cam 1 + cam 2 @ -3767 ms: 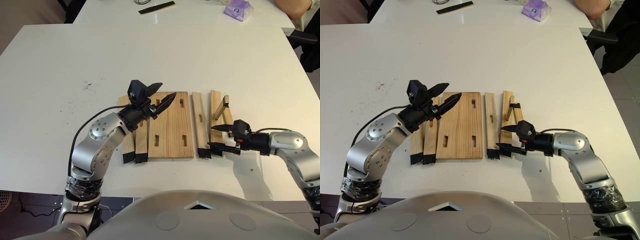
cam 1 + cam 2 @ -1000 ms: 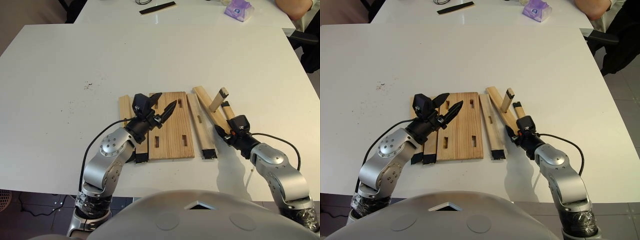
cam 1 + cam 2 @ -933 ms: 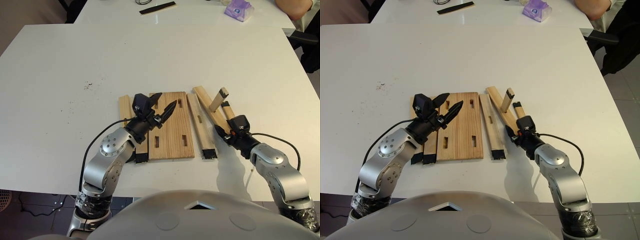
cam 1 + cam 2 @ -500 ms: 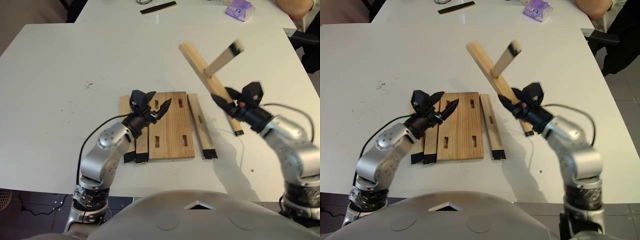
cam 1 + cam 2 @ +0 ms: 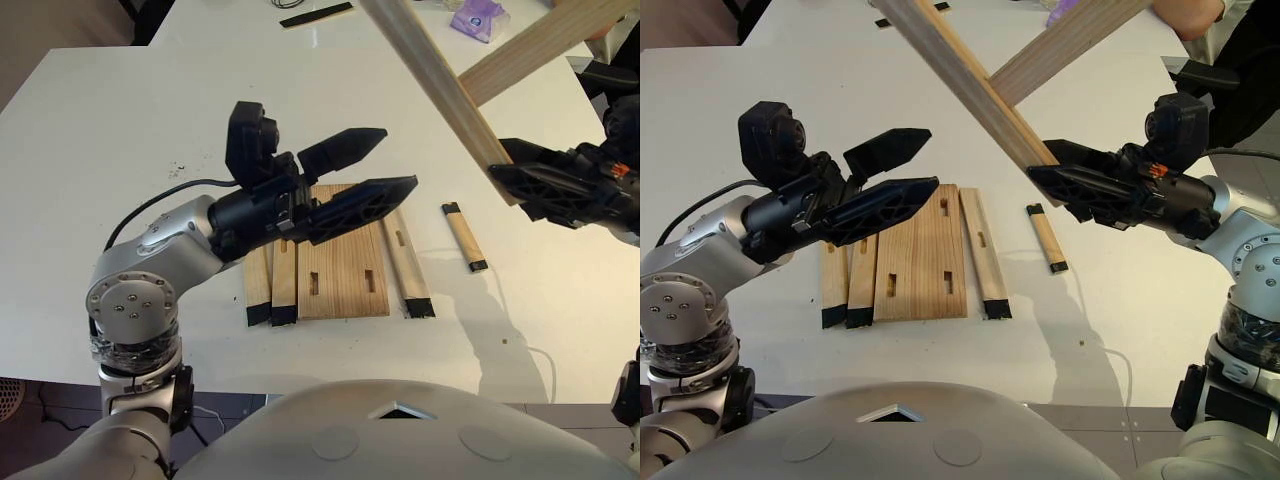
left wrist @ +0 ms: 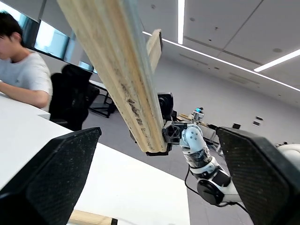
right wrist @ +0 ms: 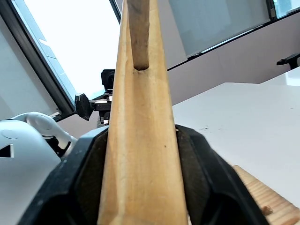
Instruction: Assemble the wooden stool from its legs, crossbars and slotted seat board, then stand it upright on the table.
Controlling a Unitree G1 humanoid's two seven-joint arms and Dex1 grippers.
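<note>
Leg [image 5: 970, 78] with crossbar [image 5: 1070, 40] clamped aloft in the right gripper [image 5: 1045, 165].
The left gripper [image 5: 932, 158], spread and empty, should be closed squarely on the leg.

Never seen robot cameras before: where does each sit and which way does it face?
Left eye view: on the head, looking down at the table; left gripper and right gripper show.
Right eye view: beside it; same scene, same seat board.
Left wrist view: on that wrist, past the open left gripper toward the leg.
Right wrist view: likewise, along the leg the right gripper clamps.
</note>
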